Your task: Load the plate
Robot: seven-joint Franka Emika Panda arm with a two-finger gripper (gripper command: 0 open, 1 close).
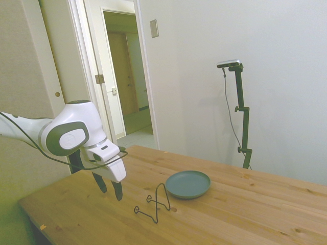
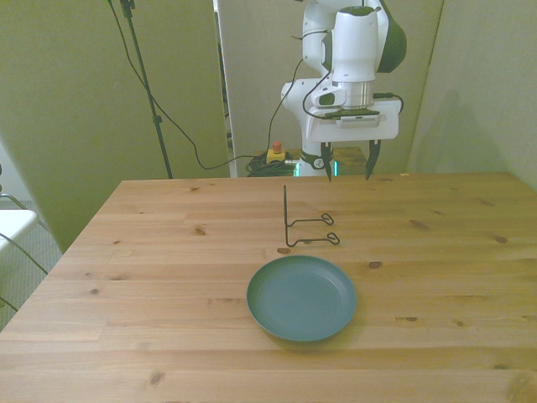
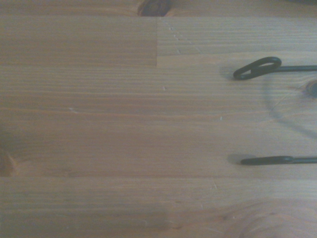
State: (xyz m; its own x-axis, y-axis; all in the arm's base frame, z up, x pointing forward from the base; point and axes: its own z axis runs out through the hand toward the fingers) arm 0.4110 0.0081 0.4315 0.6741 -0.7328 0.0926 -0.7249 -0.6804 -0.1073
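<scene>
One plate, well apart from open jaws

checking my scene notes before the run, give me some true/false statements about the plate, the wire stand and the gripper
1. The plate lies flat on the table. True.
2. The plate is already propped in the wire stand. False: the stand holds nothing, and the plate lies apart from it, on the side away from the robot.
3. The gripper holds the plate. False: it hangs open above the table on the stand's far side from the plate, with nothing between its fingers.
4. The wire stand stands between the gripper and the plate in the front view. True.
5. Food sits on the plate. False: its surface is bare.
</scene>
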